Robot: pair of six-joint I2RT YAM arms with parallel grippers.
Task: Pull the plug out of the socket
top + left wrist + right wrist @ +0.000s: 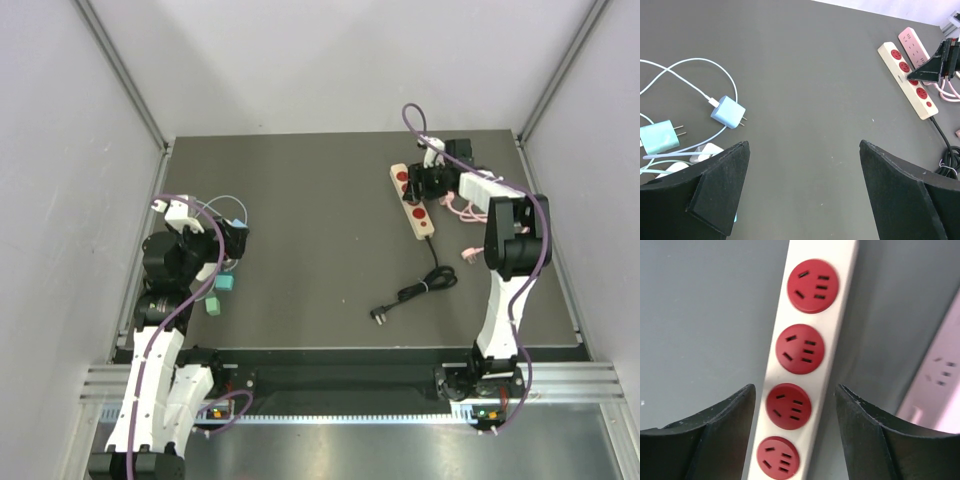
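A white power strip [810, 340] with several red sockets lies on the dark table at the back right [412, 205]. Every socket I can see is empty, with no plug in it. My right gripper [795, 387] hangs just over the strip, open, one finger on each side and a gap to both. Far off at the front left, my left gripper [805, 142] is wide open over bare table with nothing between its fingers. Just left of it lie loose charger plugs: a blue one [728, 112], a teal one [659, 137] and a white one [705, 152], with white cables.
A pink power strip [914, 44] lies beside the white one, under the right arm. The white strip's black cord coils toward the middle and ends in a black plug [381, 314]. Pink cables [460, 207] lie by the right arm. Grey walls enclose the table.
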